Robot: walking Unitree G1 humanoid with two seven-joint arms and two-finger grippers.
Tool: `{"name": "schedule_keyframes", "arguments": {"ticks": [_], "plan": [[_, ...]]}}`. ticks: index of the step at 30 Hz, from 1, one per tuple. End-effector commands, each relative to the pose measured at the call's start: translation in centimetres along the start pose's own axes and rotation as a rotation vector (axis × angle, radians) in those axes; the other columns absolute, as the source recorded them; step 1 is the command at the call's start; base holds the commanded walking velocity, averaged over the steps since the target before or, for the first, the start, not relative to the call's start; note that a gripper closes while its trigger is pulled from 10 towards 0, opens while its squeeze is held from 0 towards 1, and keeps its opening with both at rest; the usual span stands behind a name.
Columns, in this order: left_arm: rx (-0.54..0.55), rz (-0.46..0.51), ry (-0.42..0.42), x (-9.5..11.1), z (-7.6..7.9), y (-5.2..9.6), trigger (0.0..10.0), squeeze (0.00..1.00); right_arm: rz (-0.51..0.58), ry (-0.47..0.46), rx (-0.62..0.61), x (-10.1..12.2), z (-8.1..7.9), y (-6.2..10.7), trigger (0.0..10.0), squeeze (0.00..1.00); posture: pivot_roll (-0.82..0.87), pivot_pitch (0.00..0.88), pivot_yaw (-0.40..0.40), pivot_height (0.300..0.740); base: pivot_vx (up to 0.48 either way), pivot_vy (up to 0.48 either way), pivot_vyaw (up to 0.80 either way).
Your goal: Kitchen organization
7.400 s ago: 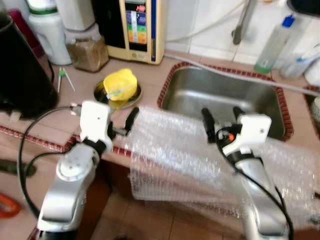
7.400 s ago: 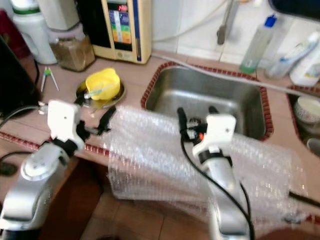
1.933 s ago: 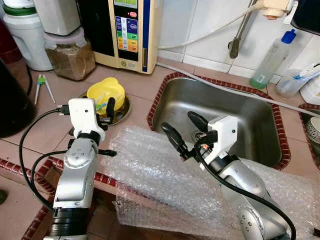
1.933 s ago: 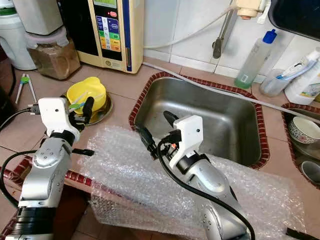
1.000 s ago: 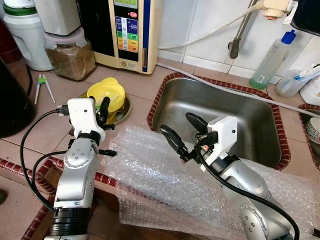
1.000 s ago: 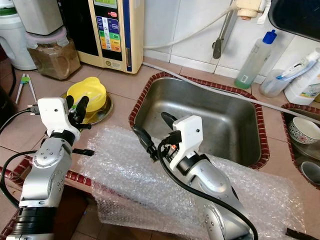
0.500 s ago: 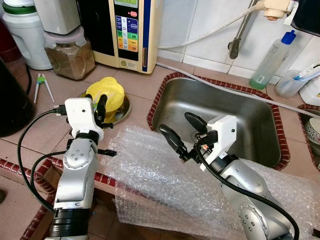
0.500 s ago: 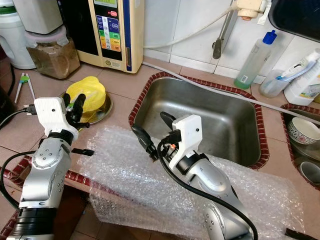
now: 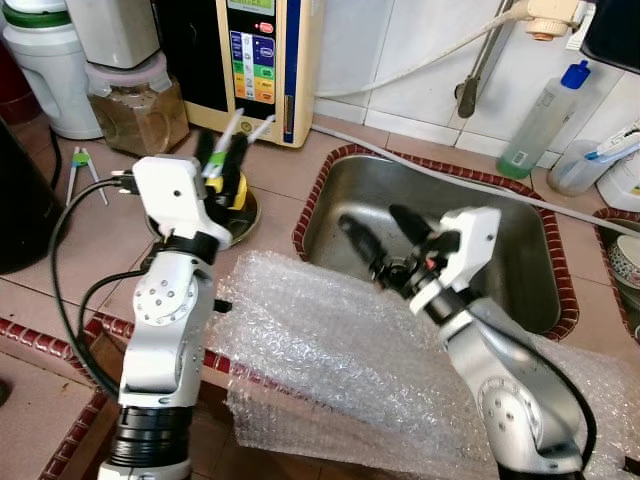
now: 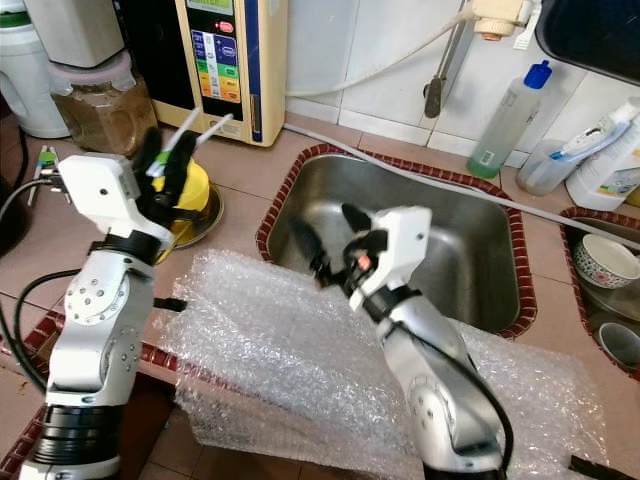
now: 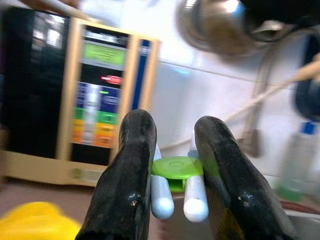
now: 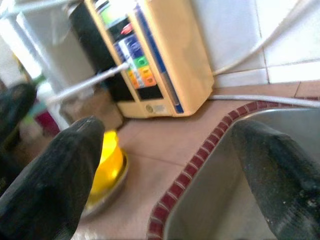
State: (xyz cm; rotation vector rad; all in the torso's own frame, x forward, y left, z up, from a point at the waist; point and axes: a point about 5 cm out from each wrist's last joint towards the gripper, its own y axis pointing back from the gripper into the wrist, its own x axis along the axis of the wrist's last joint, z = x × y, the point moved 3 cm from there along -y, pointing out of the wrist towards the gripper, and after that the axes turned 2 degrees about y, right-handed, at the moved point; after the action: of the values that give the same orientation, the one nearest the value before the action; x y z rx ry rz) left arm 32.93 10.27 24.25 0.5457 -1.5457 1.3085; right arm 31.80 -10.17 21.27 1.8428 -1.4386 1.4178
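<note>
Left gripper (image 9: 222, 160) pinches green-hinged training chopsticks (image 11: 177, 187) above the yellow bowl (image 10: 192, 195); right gripper (image 9: 388, 238) hovers spread over the sink (image 9: 500, 240).

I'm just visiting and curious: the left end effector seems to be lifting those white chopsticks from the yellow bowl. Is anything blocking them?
Nothing visible does. The left end effector is shut on the white chopsticks, held in open air above the yellow bowl. The bubble wrap lies lower on the counter edge.
</note>
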Motion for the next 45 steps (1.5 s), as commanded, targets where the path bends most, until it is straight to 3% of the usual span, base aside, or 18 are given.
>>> {"name": "schedule_keyframes", "arguments": {"ticks": [1,4,12,15,17,19,21,24,28,33,34,36,37,45], "plan": [[-0.061,0.021,0.02,0.6,1.2,-0.3,0.0,0.0,0.001,-0.04,-0.041,0.1,0.9,0.1,10.0,0.0,0.07,0.097,-0.094,0.74,0.0,0.0,0.0],[-0.158,-0.004,0.048,-0.1,3.1,-0.1,0.0,0.0,0.037,-0.127,-0.091,0.9,1.9,-0.7,10.0,0.0,0.07,0.094,-0.093,0.74,0.0,0.0,0.0],[-0.214,-0.021,0.07,-0.6,4.0,0.2,0.0,0.0,0.073,-0.332,-0.137,1.2,2.6,-1.3,10.0,0.0,0.07,0.094,-0.091,0.74,0.0,0.0,0.0],[-0.262,-0.034,0.075,-0.9,4.8,0.4,0.0,0.0,0.098,-0.475,-0.148,1.3,2.7,-1.8,10.0,0.0,0.07,0.099,-0.09,0.74,0.0,0.0,0.0],[-0.27,-0.039,0.08,-1.0,5.0,0.5,0.0,0.0,0.098,-0.496,-0.144,1.3,2.7,-2.0,10.0,0.0,0.07,0.099,-0.09,0.74,0.0,0.0,0.0],[-0.292,-0.054,0.081,-1.4,5.3,0.8,0.0,0.0,0.089,-0.556,-0.112,1.2,2.0,-2.5,10.0,0.0,0.07,0.101,-0.09,0.74,0.0,0.0,0.0],[-0.292,-0.054,0.081,-1.4,5.3,0.8,0.0,0.0,0.089,-0.556,-0.112,1.2,2.0,-2.5,10.0,0.0,0.07,0.101,-0.09,0.74,0.0,0.0,0.0],[-0.309,-0.062,0.074,-1.6,5.7,1.1,0.0,0.0,0.063,-0.637,-0.051,0.8,0.5,-3.2,10.0,0.0,0.08,0.101,-0.098,0.74,0.0,0.0,0.0],[-0.31,-0.062,0.073,-1.6,5.7,1.1,0.0,0.0,0.059,-0.651,-0.042,0.8,0.3,-3.3,10.0,0.0,0.08,0.101,-0.098,0.74,0.0,0.0,0.0],[-0.316,-0.062,0.073,-1.7,5.9,1.3,0.0,0.0,-0.009,-0.723,0.009,-0.7,-1.3,-4.1,10.0,0.0,0.09,0.103,-0.104,0.74,0.0,0.0,0.0],[-0.321,-0.061,0.074,-1.7,6.1,1.3,0.0,0.0,-0.024,-0.737,0.019,-1.0,-1.6,-4.3,8.1,0.0,0.09,0.104,-0.108,0.74,0.0,0.0,0.0],[-0.323,-0.06,0.074,-1.6,6.2,1.4,0.0,0.0,-0.027,-0.741,0.021,-1.0,-1.6,-4.4,8.1,0.0,0.09,0.104,-0.108,0.74,0.0,0.0,0.0],[-0.319,-0.061,0.076,-1.6,6.1,1.4,0.0,0.0,-0.031,-0.745,0.024,-1.1,-1.7,-4.6,0.0,0.0,0.09,0.108,-0.112,0.74,0.0,0.0,0.0],[-0.317,-0.062,0.082,-1.7,6.3,1.5,0.0,0.0,-0.048,-0.765,0.066,-1.2,-2.7,-6.2,0.0,0.0,0.09,0.109,-0.124,0.74,0.0,0.0,0.0]]}}
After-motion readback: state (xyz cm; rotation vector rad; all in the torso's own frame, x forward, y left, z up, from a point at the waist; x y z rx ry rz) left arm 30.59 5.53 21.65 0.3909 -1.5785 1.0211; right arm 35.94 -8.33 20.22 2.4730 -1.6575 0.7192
